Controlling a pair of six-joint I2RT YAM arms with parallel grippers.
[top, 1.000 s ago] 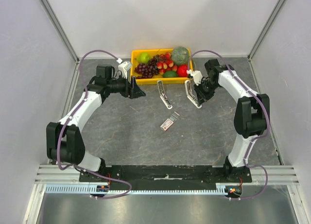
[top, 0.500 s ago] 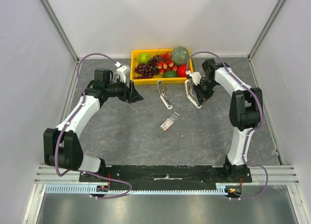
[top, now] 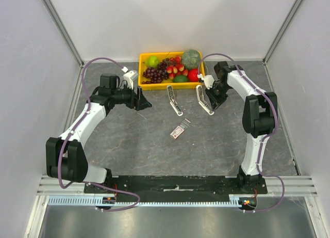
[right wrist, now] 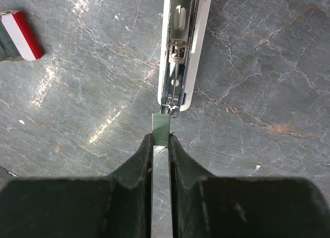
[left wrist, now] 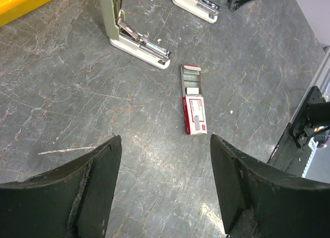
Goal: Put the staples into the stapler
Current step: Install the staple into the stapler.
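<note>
Our left tool (left wrist: 165, 140) holds still, wide and empty; our right tool (right wrist: 161, 141), pinching a staple strip (right wrist: 161, 125), lines up with the open stapler (right wrist: 180, 52).

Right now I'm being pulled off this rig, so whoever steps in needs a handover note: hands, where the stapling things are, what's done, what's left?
Left hand: open, empty, above the table, facing the staple box.
Right hand: shut on a staple strip, its tip at the channel end of the open stapler.
Staple box: on the table, tray slid out, strips showing. A second stapler lies open nearby.
Done: strip picked, lined up.
Left: slide it in, close the stapler.
</note>
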